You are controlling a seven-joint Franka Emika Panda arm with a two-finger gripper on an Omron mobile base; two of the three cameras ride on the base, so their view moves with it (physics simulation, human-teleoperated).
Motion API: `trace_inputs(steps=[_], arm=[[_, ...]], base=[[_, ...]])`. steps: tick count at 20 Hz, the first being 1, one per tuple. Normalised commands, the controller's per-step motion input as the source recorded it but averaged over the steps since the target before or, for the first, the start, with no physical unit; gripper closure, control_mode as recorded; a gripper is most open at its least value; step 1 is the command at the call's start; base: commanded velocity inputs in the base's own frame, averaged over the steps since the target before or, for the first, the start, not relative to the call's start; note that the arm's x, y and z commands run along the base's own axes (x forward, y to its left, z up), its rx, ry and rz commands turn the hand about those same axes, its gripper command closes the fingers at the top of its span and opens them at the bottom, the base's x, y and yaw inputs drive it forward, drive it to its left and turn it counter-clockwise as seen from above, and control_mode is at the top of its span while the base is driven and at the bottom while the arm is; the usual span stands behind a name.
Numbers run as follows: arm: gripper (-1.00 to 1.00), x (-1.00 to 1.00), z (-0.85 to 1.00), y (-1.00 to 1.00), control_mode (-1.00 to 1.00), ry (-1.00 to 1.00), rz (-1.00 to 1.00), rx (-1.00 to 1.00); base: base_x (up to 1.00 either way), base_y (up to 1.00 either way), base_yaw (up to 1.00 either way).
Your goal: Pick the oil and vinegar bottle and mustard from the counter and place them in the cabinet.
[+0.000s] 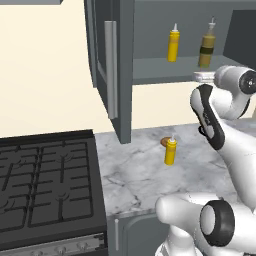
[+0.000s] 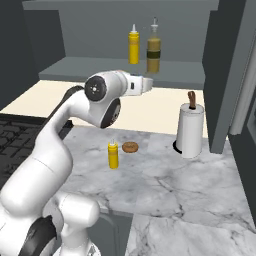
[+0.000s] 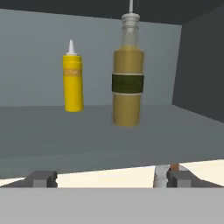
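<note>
We see the oil and vinegar bottle point(image 3: 127, 78) and a mustard point(image 3: 73, 83) both upright on the cabinet point(image 1: 165, 70) shelf, apart from each other, with our gripper point(image 3: 107, 178) spread and empty just outside the shelf's front edge. The main risk is overlooking the twin yellow squeeze bottle point(image 1: 170, 151) on the counter point(image 2: 190, 190), beside a small brown round thing point(image 2: 130, 147), which is unfinished work. Pulling away, our wrist must clear the shelf lip, the open cabinet door point(image 1: 107, 70) and the paper towel roll point(image 2: 190, 131).

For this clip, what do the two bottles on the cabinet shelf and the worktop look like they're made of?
The oil and vinegar bottle looks like glass: olive-brown, semi-translucent, with a dark band label and thin pale spout. The mustard seems to be opaque matte yellow plastic, with a white pointed nozzle. The counter reads as polished marble, white with grey veins, though in a render it could be laminate.
</note>
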Motion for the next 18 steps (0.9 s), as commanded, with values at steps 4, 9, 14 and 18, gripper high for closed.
trace_inputs(steps=[4, 9, 14, 18], arm=[[-1.00, -0.47, -0.48, 0.41, -1.00, 0.00, 0.02, 0.00], [-1.00, -0.18, -0.64, 0.26, -1.00, 0.07, 0.00, 0.00], [-1.00, 0.00, -0.78, 0.11, -1.00, 0.19, 0.00, 0.03], [-1.00, 0.00, -0.63, 0.03, -1.00, 0.20, 0.00, 0.08]], base=[[0.00, 0.00, 0.00], [0.00, 0.00, 0.00], [0.00, 0.00, 0.00], [0.00, 0.00, 0.00]])
